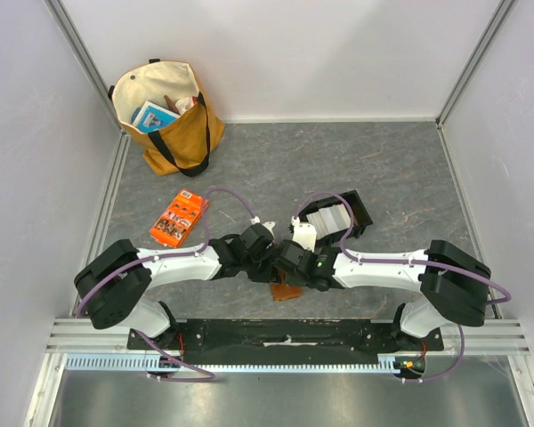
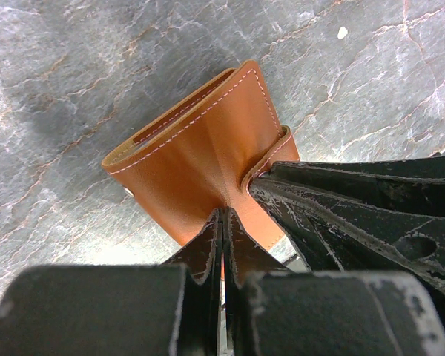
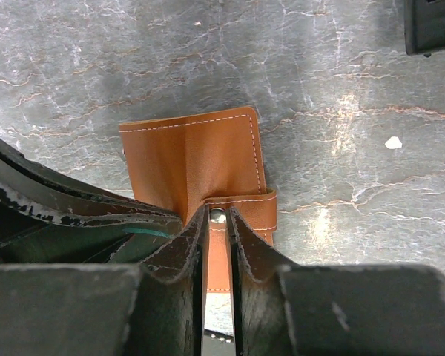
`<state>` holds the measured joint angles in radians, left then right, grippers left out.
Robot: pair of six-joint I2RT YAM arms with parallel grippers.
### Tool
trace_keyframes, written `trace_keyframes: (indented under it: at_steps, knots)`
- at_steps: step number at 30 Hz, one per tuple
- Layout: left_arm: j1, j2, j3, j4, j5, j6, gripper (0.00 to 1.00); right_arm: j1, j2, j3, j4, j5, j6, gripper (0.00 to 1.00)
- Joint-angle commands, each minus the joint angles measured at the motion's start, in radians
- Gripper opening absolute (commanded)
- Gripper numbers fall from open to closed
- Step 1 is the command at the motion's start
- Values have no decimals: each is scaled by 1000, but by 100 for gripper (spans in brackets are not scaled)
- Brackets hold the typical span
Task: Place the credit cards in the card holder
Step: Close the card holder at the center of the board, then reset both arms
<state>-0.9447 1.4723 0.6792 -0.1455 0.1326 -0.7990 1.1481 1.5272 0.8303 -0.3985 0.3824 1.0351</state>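
Pinched tight, the left gripper (image 2: 222,239) has its closed fingertips at the face of the card holder (image 2: 200,152), with nothing between them. The right gripper (image 3: 219,222) stands narrow, its jaws straddling the holder's strap with the round snap (image 3: 218,216) showing in the slot between them; whether they squeeze the strap I cannot tell. From above, the card holder (image 1: 287,290) sits low in the middle of the table (image 1: 409,178), just ahead of the two arm bases and mostly hidden under both wrists, so only a tan corner shows. In the left wrist view its long axis slants from the fingers up and to the left, and the stitched mouth faces that far upper-left side. The strap wraps round the right-hand edge. It is smooth tan-brown leather with pale stitching along the borders and a crease down its face. Behind the right wrist lies a black tray (image 1: 363,213) holding pale grey credit cards (image 1: 327,218). An orange packet (image 1: 178,220) lies to the left, well apart, and a tan tote bag (image 1: 169,116) stands in the far left corner.
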Motion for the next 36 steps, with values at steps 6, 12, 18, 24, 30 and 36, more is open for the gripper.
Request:
trace_keyframes:
  at_steps: [6,12,18,24,30,36]
  knots:
    - [-5,-69,-29,-29,-88,-37,2,-1,-48,-62,-20,-20,-33,28]
    - [-6,-159,-44,-48,-165,-42,14,-2,-108,-56,-5,26,-58,41]
    - [-6,-222,-52,-63,-209,-42,36,-5,-182,-62,-2,82,-75,63]
    - [-6,-294,-56,-114,-306,-54,51,-10,-248,-95,-3,124,-72,75]
    - [-6,-343,-63,-166,-378,-72,62,-17,-329,-152,-5,161,-47,94]
    - [-5,-346,-40,-242,-448,-82,85,-53,-413,-192,-20,200,-27,98]
